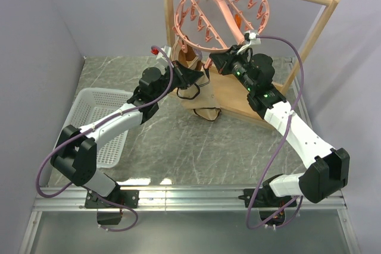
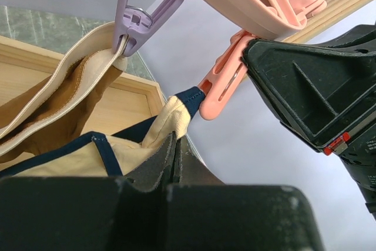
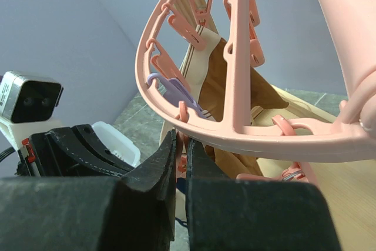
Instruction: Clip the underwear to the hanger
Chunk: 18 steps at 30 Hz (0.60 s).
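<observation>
The pink ring hanger (image 1: 221, 13) hangs from the wooden rack. My left gripper (image 2: 174, 145) is shut on the beige underwear (image 2: 64, 160) with dark trim and holds it up under the ring. The underwear's trimmed corner (image 2: 189, 95) touches the mouth of a pink clip peg (image 2: 222, 80); I cannot tell if it is pinched. My right gripper (image 3: 183, 148) is shut on that clip peg (image 3: 183, 160) just under the ring (image 3: 235, 129). In the top view, the underwear (image 1: 205, 111) hangs down below both grippers, left (image 1: 193, 77) and right (image 1: 215, 62).
A darker brown garment (image 2: 70, 95) with a cream band hangs from a purple clip (image 2: 134, 19) beside the underwear. The wooden rack's post (image 1: 309, 34) and base tray (image 1: 238, 96) stand behind. A white basket (image 1: 98, 123) sits at the left.
</observation>
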Motion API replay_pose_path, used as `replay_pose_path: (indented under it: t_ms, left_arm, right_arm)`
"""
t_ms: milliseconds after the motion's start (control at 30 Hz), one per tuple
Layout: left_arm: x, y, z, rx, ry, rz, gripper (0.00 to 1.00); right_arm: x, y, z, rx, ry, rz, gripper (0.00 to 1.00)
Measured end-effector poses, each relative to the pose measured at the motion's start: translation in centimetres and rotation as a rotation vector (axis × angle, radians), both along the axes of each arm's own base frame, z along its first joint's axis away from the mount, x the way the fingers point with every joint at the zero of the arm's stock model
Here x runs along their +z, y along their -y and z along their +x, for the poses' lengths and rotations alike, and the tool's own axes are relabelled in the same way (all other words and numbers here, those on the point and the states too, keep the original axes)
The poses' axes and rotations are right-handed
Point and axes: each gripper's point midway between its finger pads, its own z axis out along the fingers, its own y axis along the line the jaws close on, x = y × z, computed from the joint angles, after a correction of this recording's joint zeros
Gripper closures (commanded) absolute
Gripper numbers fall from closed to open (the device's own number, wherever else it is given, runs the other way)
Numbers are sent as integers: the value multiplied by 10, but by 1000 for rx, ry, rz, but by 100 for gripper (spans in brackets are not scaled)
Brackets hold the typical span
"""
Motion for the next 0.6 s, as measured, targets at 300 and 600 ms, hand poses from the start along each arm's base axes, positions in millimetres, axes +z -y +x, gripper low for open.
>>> replay_pose_path:
  t_ms: [300, 600]
  left_arm:
    - [-1, 2, -3, -13, 0, 1, 100]
    - [0, 7, -7, -30, 5, -1, 100]
  right_arm:
    - [0, 0, 0, 1, -1, 1, 100]
    - [0, -2, -1, 9, -5, 8, 100]
